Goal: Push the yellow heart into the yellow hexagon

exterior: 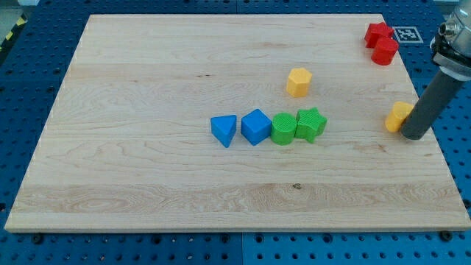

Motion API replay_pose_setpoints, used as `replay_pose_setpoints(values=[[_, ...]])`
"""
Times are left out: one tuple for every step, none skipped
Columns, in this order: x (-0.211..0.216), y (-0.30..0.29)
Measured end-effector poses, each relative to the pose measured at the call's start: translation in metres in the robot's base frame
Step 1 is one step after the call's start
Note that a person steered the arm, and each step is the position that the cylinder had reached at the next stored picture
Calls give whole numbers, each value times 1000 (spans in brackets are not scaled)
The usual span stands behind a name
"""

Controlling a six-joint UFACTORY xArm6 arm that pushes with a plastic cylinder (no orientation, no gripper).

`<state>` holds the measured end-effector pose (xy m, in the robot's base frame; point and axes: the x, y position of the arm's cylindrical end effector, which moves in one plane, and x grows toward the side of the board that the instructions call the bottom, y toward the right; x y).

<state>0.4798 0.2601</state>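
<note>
The yellow hexagon stands on the wooden board right of centre, toward the view's top. The yellow heart lies near the board's right edge, partly hidden behind my rod. My tip rests on the board just to the right of and slightly below the heart, touching or nearly touching it. The hexagon lies well to the left and a little above the heart.
A row of blocks sits mid-board: blue triangle, blue cube, green round block, green star. Two red blocks sit at the top right corner. The board's right edge is close to my tip.
</note>
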Motion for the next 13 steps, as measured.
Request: replay_pose_setpoints(values=[[-18,-8],[-26,-9],[-51,-12],[-52,-12],[-57,-8],[-65,-2],[-66,19],[-76,-1],[-85,-13],[-85,-25],[-81,-40],[-90,-53],[-98,-67]])
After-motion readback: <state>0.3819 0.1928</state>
